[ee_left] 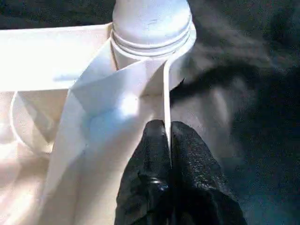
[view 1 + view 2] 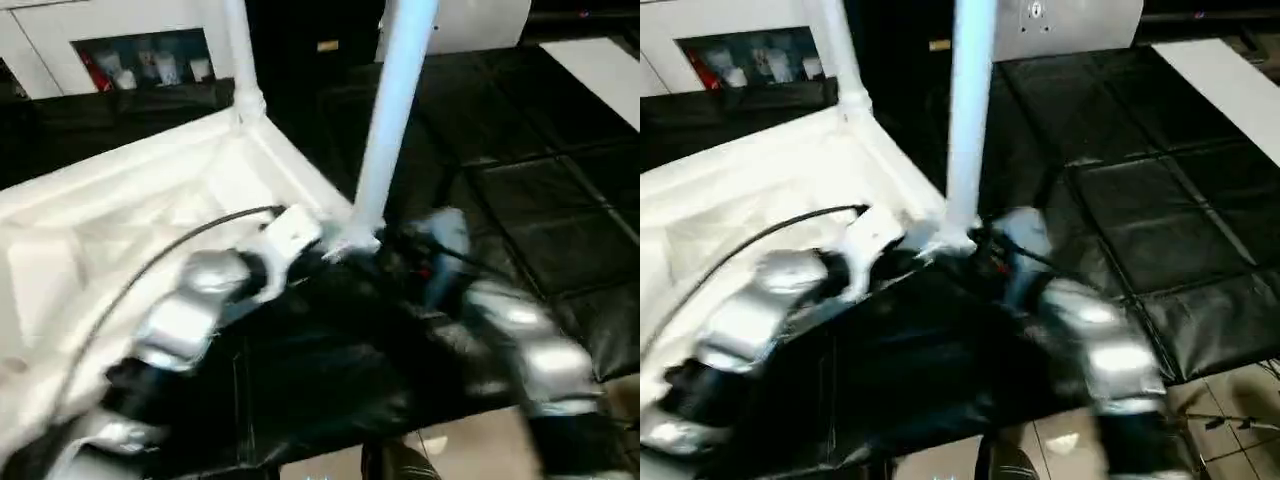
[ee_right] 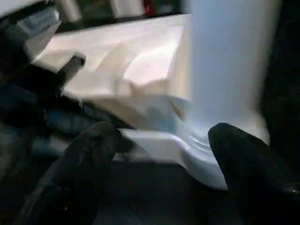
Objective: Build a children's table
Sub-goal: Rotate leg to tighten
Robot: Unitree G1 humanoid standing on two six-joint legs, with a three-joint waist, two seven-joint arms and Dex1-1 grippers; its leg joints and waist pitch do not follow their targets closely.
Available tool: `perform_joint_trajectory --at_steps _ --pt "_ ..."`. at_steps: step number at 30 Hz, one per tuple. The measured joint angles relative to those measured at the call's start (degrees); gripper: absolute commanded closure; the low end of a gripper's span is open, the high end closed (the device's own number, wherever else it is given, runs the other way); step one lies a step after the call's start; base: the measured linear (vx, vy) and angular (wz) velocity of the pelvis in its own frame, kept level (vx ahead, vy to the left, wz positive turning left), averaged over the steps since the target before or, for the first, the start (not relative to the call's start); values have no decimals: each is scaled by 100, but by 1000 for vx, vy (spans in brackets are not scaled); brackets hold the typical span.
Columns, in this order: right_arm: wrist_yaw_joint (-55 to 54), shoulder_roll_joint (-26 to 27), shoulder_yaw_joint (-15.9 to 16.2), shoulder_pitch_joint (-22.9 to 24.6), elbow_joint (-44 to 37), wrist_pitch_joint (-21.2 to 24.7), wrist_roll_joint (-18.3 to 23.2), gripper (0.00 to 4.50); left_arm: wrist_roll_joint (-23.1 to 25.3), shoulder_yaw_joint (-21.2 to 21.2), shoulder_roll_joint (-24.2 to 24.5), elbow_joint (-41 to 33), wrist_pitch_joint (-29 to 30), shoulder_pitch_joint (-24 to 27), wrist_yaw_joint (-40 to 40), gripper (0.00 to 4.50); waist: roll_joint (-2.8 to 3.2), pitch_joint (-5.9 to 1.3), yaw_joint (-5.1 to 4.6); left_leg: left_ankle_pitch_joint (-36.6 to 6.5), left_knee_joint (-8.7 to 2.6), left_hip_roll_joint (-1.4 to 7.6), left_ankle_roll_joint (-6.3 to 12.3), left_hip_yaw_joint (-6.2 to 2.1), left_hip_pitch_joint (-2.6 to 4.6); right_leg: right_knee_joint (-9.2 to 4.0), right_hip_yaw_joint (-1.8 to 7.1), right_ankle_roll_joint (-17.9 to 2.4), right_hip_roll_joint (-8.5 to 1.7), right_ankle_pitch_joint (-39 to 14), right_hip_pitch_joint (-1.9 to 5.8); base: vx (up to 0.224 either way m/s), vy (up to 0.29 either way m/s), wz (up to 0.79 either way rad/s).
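- Black padded covering (image 2: 520,200) spreads over the large work table, with white cabinets behind it; on it the small white plastic children's table (image 2: 120,230) lies upside down, ribbed underside up, presumably so the corner sockets face upward for the legs.
- Two long white tube legs stand upright in corner sockets: a far leg (image 2: 238,50) and a near leg (image 2: 395,110).
- Left gripper (image 1: 168,136) has its two black fingers pressed together on the thin side rim (image 1: 165,93) of the tabletop, just short of the near leg's socket (image 1: 154,42); this pinch probably steadies the top while the leg is seated.
- Right gripper (image 3: 159,140) has its fingers spread wide and grips nothing. The base of the near leg and its socket collar sit between them, nearer one finger (image 3: 243,159) than the other, likely to guide or press the leg.
- The near corner thus lies directly ahead of both grippers, and the far corner's socket already holds a leg.
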Motion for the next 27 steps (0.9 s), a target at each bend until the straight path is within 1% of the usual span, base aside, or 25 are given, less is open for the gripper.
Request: perform_joint_trajectory --at_steps 2,4,6,9,12,16,18,20,23,25,27 --pt "513 -339 29 13 -153 45 185 46 -80 -2 168 0 -176 77 -265 450 0 0 0 0 7 0 0 1 1 0 2 0 0 8 4 0 0 0" --pt "931 -595 86 12 -283 76 350 20 -151 -40 298 14 -345 114 -526 450 -1 -1 15 1 17 1 1 1 1 5 2 -2 -1 10 6 0 0 0" --pt "1418 -1013 156 35 -376 175 515 6 -272 -115 626 28 -663 179 -963 450 -2 -1 48 1 19 1 1 0 0 10 2 -2 -2 10 6 0 0 0" --pt "1929 -1351 154 5 -359 187 622 2 -390 -166 1152 227 -1267 203 -1692 450 -2 -1 80 2 28 3 3 0 1 22 1 -2 -2 10 6 0 0 0" --pt "2183 -1399 175 -106 -263 184 624 2 -448 -177 1372 348 -1588 202 -2251 450 -2 -1 118 2 53 1 3 3 -1 45 3 -2 -13 10 7 0 0 0" --pt "2447 -1473 303 -226 -73 131 622 2 -541 -296 1412 390 -1811 179 -2675 450 -3 -1 211 -18 90 -2 -17 8 -6 71 11 -3 -22 10 7 0 0 0" --pt "2715 -1520 497 -316 96 -9 624 2 -598 -412 1441 507 -1976 106 -2900 450 -3 -1 248 -14 99 1 -14 8 -6 85 9 -3 -23 10 8 0 0 0" --pt "2864 -1522 596 -318 174 -46 623 30 -606 -453 1456 552 -2071 86 -2999 450 -3 -1 255 -11 101 2 -12 8 -7 89 11 -5 -23 11 9 0 0 0" --pt "3140 -1509 785 -408 403 -206 593 40 -605 -523 1439 658 -2218 7 -3182 450 -6 -1 253 -7 108 2 -8 9 -9 92 13 -5 -23 12 12 0 0 0" --pt "3272 -1504 873 -512 498 -283 551 68 -602 -565 1401 681 -2248 -23 -3246 450 -7 -1 257 -4 113 2 -3 9 -14 92 13 -6 -24 12 14 0 0 0" --pt "3316 -1503 922 -531 526 -333 534 79 -599 -576 1375 682 -2278 -23 -3311 450 -13 -1 266 -2 115 2 1 9 -15 92 14 -6 -25 12 16 0 0 0"
